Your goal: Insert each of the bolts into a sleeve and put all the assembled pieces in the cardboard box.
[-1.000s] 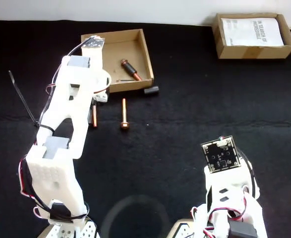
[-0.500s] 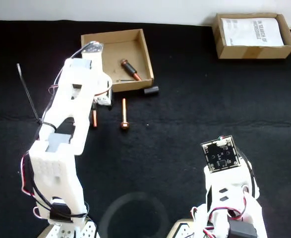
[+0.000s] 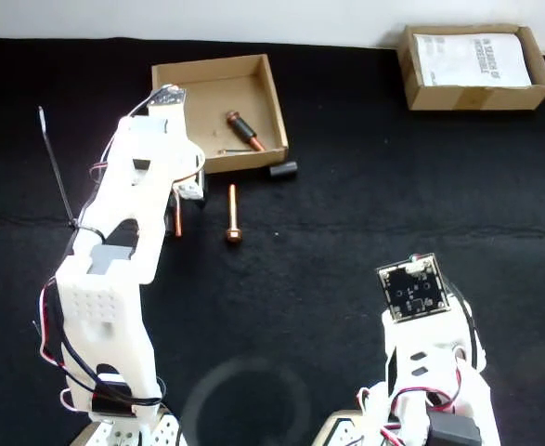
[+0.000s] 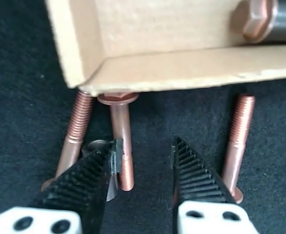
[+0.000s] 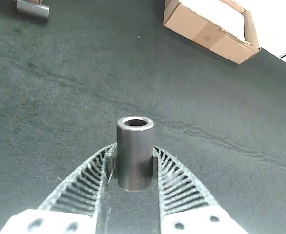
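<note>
My left gripper [image 4: 145, 168] is open, low over the black table beside the corner of the cardboard box [image 4: 147, 73]. A copper bolt [image 4: 122, 146] lies between its fingers, close to one finger [image 4: 96, 178]. Two more bolts [image 4: 77, 134] [image 4: 238, 139] lie to either side. Inside the box rests a bolt in a grey sleeve [image 3: 242, 130]. In the high view the left arm [image 3: 147, 158] covers the box's near left corner, with bolts [image 3: 176, 220] [image 3: 232, 212] beside it. My right gripper [image 5: 133, 168] is shut on an upright dark sleeve [image 5: 135, 151].
A loose dark sleeve [image 3: 283, 170] lies just right of the box's near corner. A second cardboard box [image 3: 474, 67] holding a printed sheet sits at the far right. The right arm [image 3: 421, 316] stands at the near edge.
The left arm has come down a little. The bolts, the loose sleeve and the right arm have not moved.
</note>
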Tool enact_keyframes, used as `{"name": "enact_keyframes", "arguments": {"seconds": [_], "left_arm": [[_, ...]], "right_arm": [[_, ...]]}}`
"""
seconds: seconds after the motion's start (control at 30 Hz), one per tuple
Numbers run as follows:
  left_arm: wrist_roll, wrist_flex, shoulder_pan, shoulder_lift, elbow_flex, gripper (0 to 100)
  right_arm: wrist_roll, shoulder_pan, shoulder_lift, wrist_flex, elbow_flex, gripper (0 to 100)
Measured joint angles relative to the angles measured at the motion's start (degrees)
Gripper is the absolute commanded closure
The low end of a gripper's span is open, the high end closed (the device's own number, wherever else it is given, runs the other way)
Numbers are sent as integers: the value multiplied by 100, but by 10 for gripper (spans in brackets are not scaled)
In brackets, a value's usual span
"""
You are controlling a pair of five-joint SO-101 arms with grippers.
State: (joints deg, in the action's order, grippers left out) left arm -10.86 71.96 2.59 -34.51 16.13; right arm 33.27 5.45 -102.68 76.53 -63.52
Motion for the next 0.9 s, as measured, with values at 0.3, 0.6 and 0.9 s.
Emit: {"name": "enact_keyframes", "arguments": {"seconds": [0.3,0.6,0.9], "left_arm": [[246,-158,132,-53,0,841],[695,-334,79,-457,176,992],[721,-325,44,-633,475,992]], "right_arm": [[0,0,0,-237,-264,991],[0,0,0,-264,-264,991],[0,0,0,-756,-791,991]]}}
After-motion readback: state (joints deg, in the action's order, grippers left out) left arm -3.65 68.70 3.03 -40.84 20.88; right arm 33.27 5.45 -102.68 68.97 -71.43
